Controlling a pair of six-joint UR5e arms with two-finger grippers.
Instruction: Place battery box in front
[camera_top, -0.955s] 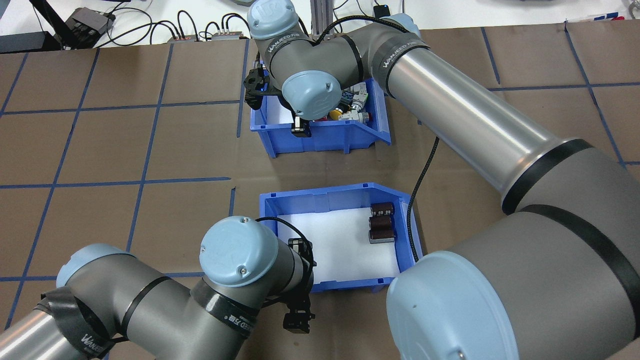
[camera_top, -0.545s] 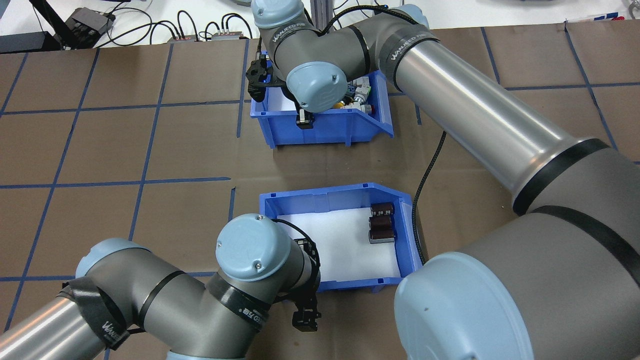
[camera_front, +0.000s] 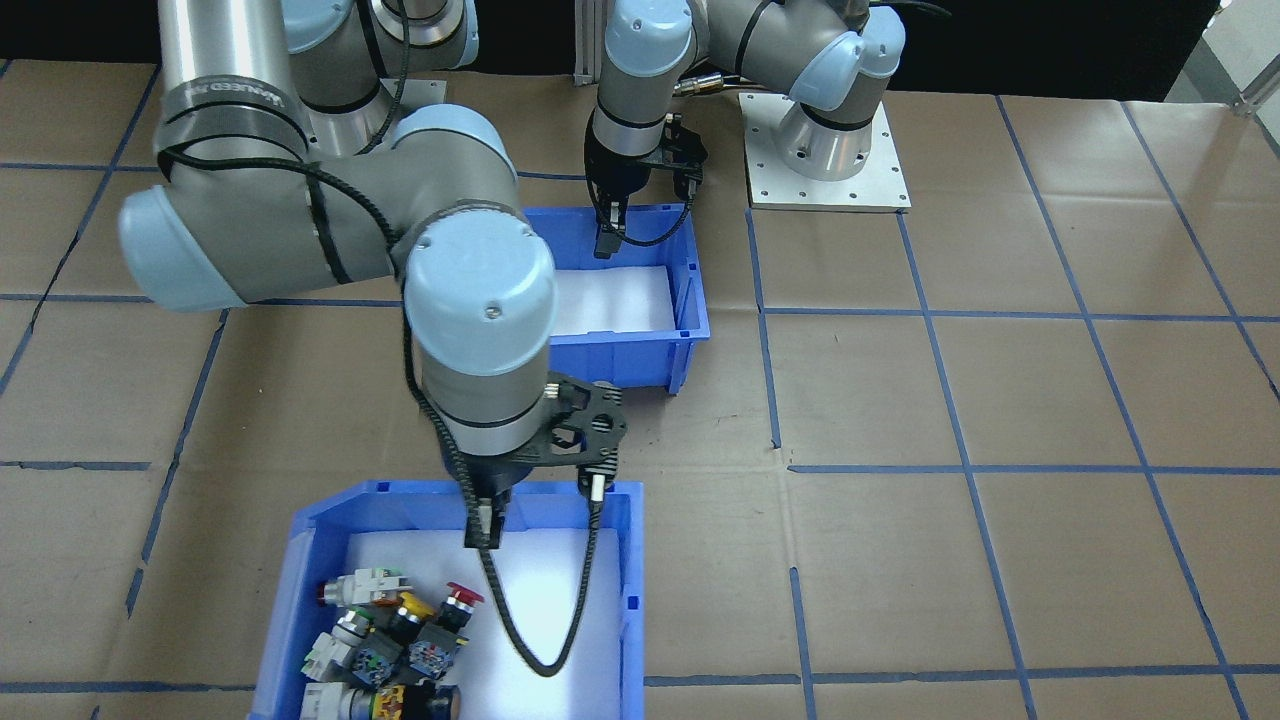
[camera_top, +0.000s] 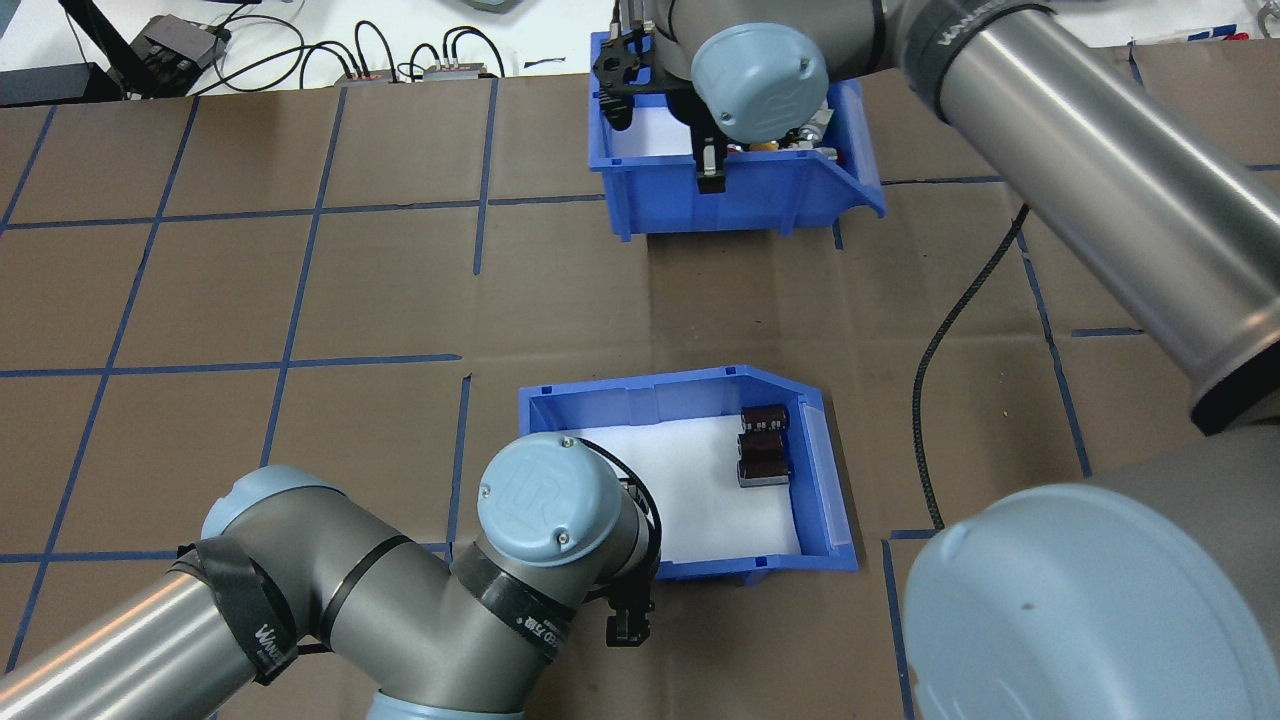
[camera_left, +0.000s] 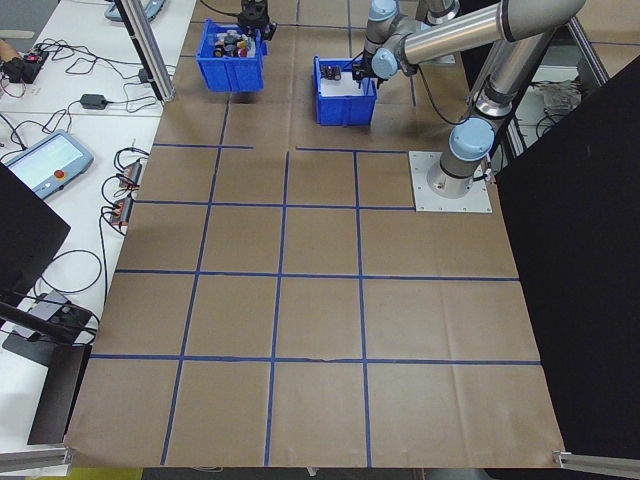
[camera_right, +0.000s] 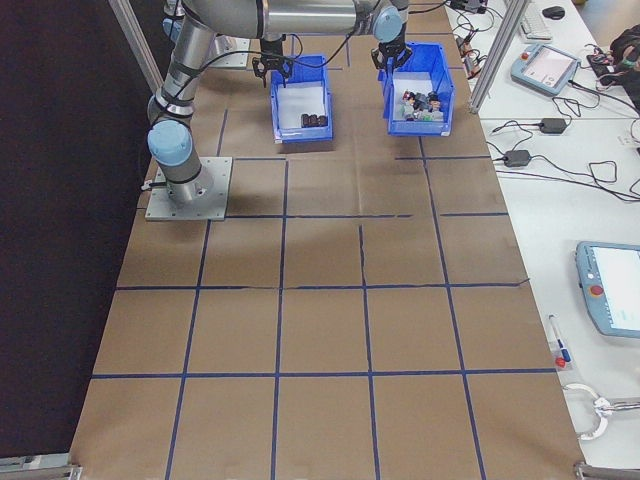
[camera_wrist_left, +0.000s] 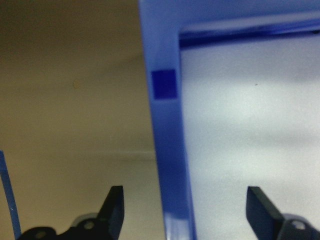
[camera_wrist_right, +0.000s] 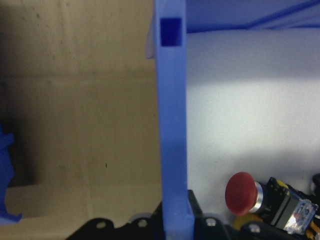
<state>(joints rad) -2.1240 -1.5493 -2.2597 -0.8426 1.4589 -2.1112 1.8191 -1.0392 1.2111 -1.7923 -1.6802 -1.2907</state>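
Observation:
The battery box (camera_top: 660, 385) is a blue bin with a white floor, resting at the table's near middle with three dark cylinders (camera_top: 763, 445) at its right side. My left gripper (camera_top: 630, 582) is open and straddles its near wall (camera_wrist_left: 167, 140), one finger inside and one outside (camera_wrist_left: 184, 195), also seen from the front (camera_front: 605, 222). At the far edge, my right gripper (camera_top: 711, 175) is shut on the near wall of the other blue bin (camera_top: 760, 190), which holds colourful push-button switches (camera_front: 400, 630). The right wrist view shows that wall (camera_wrist_right: 172, 125) clamped between the fingers.
Cables and small boxes (camera_top: 400, 70) lie beyond the table's far edge. My right arm's black cable (camera_top: 950, 330) hangs over the table right of the battery box. Brown table with blue tape lines (camera_top: 300, 290) lies bare on the left.
My right gripper has carried the switch bin farther away and to the right. My left wrist has shifted right along the battery box's near wall. The battery box has not moved.

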